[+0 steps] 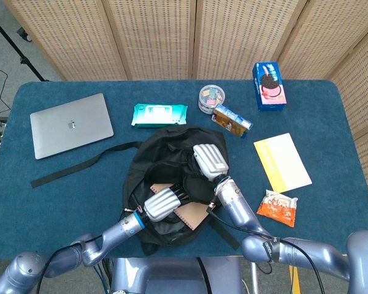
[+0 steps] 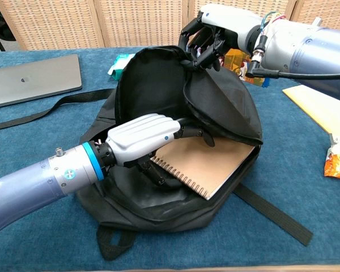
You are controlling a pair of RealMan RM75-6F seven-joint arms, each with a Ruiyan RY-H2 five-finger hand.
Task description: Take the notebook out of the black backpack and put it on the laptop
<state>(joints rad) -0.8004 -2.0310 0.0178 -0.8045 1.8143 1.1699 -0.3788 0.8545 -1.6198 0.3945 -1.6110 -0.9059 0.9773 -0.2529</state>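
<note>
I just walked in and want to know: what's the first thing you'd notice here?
The open black backpack in the middle of the blue table. The right hand holds its flap up, and the left hand reaches in over a brown spiral notebook. A closed laptop waits far left.

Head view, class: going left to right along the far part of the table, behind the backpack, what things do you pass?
Laptop → pack of wipes → round tub → small carton → cookie box.
</note>
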